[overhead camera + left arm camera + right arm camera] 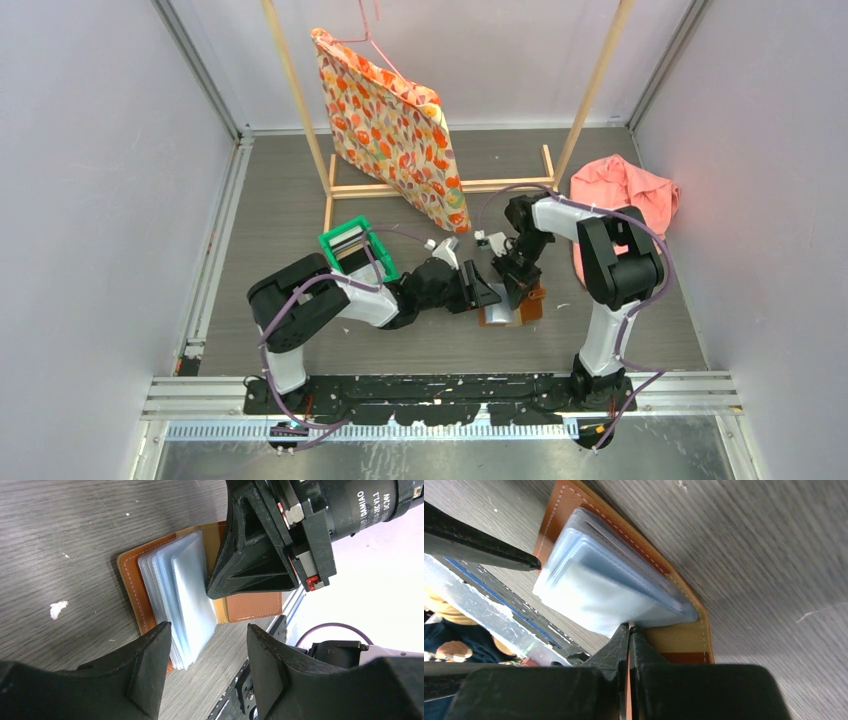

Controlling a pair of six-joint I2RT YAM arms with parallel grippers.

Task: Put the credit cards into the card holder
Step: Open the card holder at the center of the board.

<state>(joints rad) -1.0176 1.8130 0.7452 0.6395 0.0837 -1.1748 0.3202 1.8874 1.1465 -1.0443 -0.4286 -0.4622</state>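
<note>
The card holder (pixel 528 305) lies open on the table, brown leather outside (pixel 250 606), tan inside. Its clear plastic sleeves (pixel 185 590) fan upward (pixel 599 587). My right gripper (pixel 629 626) is shut, and its tips press down where the sleeves meet the tan inside; it shows from the side as a black wedge (pixel 250 555). My left gripper (pixel 207 630) is open at the holder's near edge, with the edge and clear sleeves showing between its fingers. What look like the credit cards (pixel 347 241) stand on edge in the green bin, too small to tell apart.
The green bin (pixel 372 232) sits left of the holder, behind the left arm. A wooden rack with a patterned bag (pixel 395 130) stands at the back. A pink cloth (pixel 625 190) lies at the right. A white crumb (pixel 58 609) is on the table.
</note>
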